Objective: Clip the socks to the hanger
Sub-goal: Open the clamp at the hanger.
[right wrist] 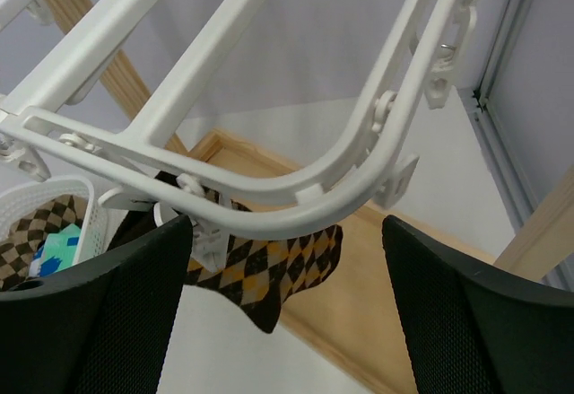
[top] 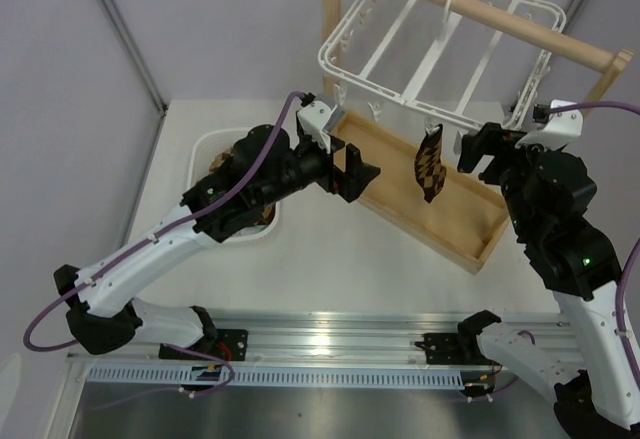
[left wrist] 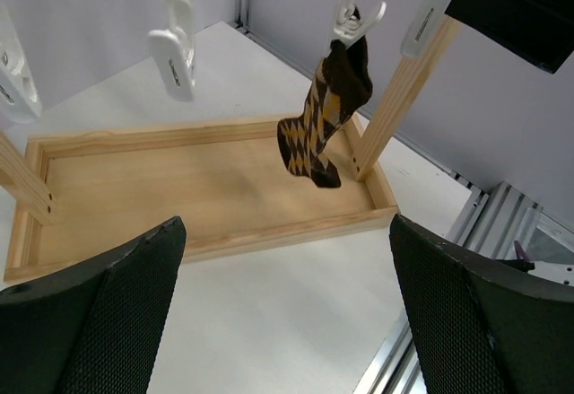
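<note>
A brown-and-tan argyle sock (top: pixel 429 171) hangs from a clip on the front edge of the white grid hanger (top: pixel 430 54). It also shows in the left wrist view (left wrist: pixel 323 116) and the right wrist view (right wrist: pixel 269 273). My left gripper (top: pixel 358 172) is open and empty, left of the sock, over the wooden tray's near edge. My right gripper (top: pixel 480 151) is open and empty, just right of the sock, under the hanger's corner (right wrist: pixel 359 188). More socks lie in the white basket (top: pixel 205 154), argyle and teal ones showing in the right wrist view (right wrist: pixel 49 241).
The hanger hangs from the rod of a light wooden stand (top: pixel 480 4) with a tray base (top: pixel 470 244). Empty white clips (left wrist: pixel 175 53) dangle along the hanger's edge. A metal rail (top: pixel 330 339) runs along the near table edge.
</note>
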